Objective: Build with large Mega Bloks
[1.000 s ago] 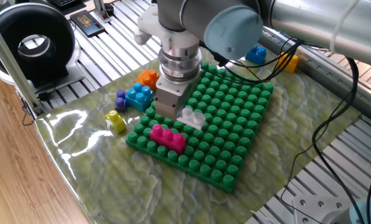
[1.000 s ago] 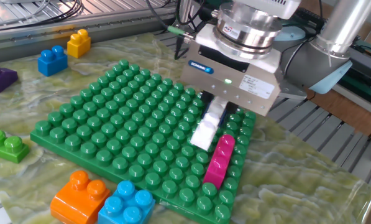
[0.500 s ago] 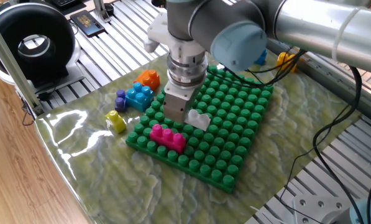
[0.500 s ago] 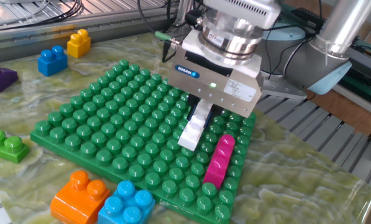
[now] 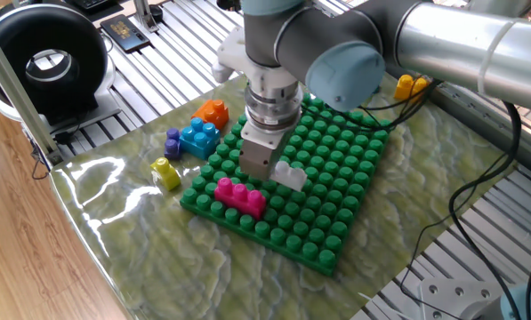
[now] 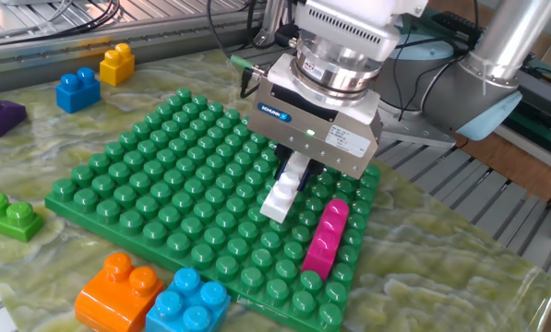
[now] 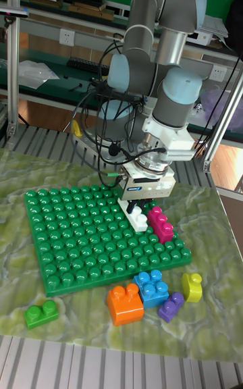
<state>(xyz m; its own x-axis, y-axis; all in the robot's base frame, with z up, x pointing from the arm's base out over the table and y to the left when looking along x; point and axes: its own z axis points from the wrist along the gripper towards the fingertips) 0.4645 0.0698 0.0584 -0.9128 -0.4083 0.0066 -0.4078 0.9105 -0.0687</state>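
White brick carried sideways over the baseplate
Gripper (image 6: 289,182), clenched on the white brick (image 6: 282,195), has shifted it away from the magenta brick (image 6: 325,237), unseated

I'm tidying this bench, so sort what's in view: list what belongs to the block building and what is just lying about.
Belongs:
white-grey plastic brick, held by the gripper
magenta plastic brick
green studded baseplate
loose orange brick, light blue brick

Lying about:
black round device
black cables
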